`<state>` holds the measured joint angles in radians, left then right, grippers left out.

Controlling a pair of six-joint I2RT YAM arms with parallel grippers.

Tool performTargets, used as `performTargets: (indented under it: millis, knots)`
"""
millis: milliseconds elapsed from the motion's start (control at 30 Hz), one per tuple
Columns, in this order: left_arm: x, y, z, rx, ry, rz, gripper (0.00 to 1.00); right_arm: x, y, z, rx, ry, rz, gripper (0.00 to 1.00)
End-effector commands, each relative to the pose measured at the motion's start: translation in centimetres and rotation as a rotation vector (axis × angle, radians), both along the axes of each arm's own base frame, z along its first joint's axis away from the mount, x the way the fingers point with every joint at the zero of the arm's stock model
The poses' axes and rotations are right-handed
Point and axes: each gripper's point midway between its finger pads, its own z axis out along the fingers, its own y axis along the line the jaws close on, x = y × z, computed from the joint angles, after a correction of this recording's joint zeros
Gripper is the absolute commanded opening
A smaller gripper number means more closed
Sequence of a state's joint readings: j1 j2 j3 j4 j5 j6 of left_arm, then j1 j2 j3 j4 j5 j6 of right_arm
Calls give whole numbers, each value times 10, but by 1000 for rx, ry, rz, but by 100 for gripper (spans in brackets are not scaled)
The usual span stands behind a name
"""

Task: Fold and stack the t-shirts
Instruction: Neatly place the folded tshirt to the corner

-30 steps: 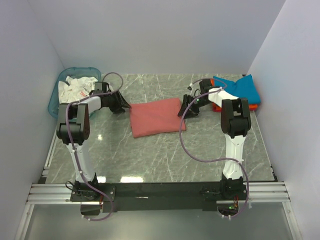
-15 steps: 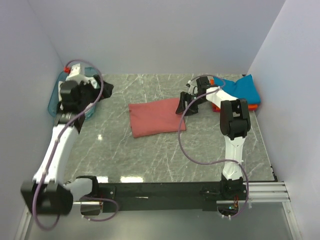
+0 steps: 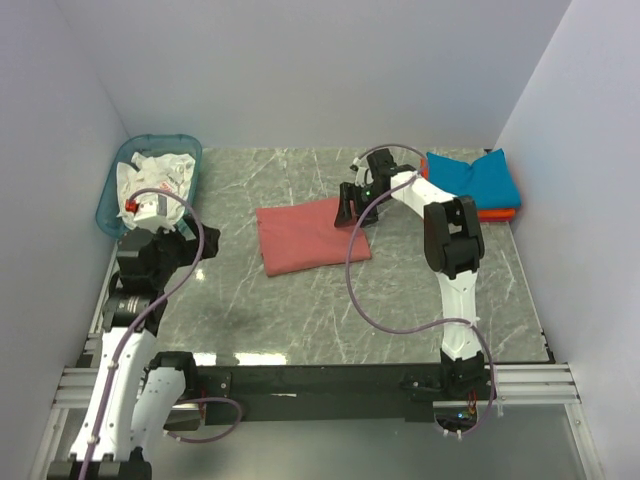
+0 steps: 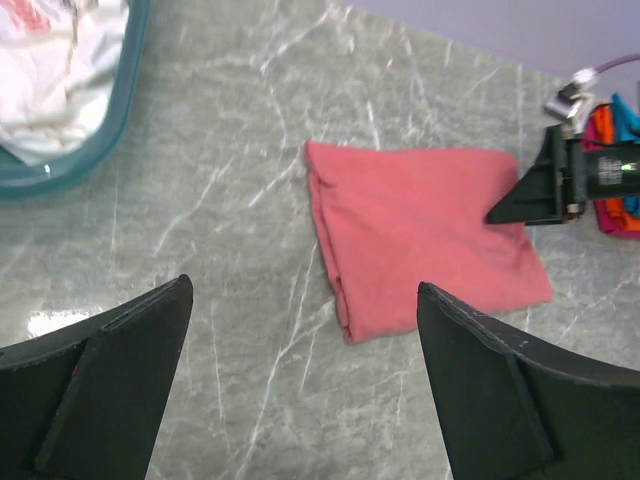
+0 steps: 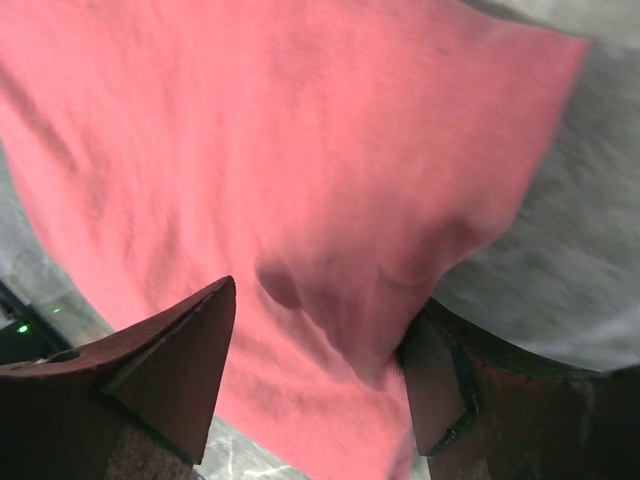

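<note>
Clearance is what I am reading on the near left: the left arm (image 3: pixel 115 350) is hanging high by its base, with the left jaws wide apart and holding nothing. They are looking down on the counter (image 3: pixel 300 310) from well short of the cloth. I am judging that the arm is parked there so it is not crowding the other arm's work.

Mid-counter, the red shirt (image 3: pixel 310 235) is lying flat as a folded rectangle, layers showing along its left edge. The right arm (image 3: pixel 450 235) is reaching in from the far right, and the right jaws are standing apart over the shirt's right edge. In the wrist view red cloth is filling the gap between them, but I am not seeing them pinched on it. I am taking this as lining up a grab of that edge, the side nearest the stack.

Farther right, by the wall, the teal shirt (image 3: pixel 475 178) is sitting folded on the orange shirt (image 3: pixel 497 213), and I reckon the red one belongs on that pile. At the far left corner the basket (image 3: pixel 108 205) is holding crumpled white cloth (image 3: pixel 155 178), likely waiting its turn.
</note>
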<state>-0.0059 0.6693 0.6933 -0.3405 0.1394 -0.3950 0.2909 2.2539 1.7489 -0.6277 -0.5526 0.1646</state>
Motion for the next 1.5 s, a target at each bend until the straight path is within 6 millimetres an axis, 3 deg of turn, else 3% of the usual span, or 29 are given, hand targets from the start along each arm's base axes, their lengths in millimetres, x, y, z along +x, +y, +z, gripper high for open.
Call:
performTargets:
  millis: [0,67,167,200,400,467,600,733,800,1033,1167,1467]
  knots:
    - [-7,-2,20,30,-86,-30,100,-19,6,-34,-27,117,16,70]
    - [-8,-1,22,32,-98,-24,99,-19,8,-37,-23,123,14,67]
    - [-8,-4,23,24,-106,-44,100,-17,11,-39,-13,133,19,51]
    - [-8,-5,23,24,-103,-49,100,-16,12,-40,-9,130,23,40]
    - [-11,-7,24,20,-114,-57,100,-22,18,-36,60,151,71,0]
    - [-12,-6,25,21,-120,-54,100,-22,19,-23,107,136,98,0]
    - [-13,-5,25,22,-121,-45,100,-3,-3,11,138,40,108,0]
    - [-14,-5,26,25,-125,-45,100,13,-37,40,-44,-143,138,0]
    - [-15,-4,28,26,-132,-44,100,22,-58,45,-170,-204,112,0]
    - [-17,-5,30,24,-142,-50,99,48,-108,91,-454,-402,35,0]
    - [-19,-5,33,28,-154,-50,99,58,-124,130,-521,-492,-23,0]
    - [-21,-7,36,29,-166,-63,100,64,-156,189,-662,-614,-104,0]
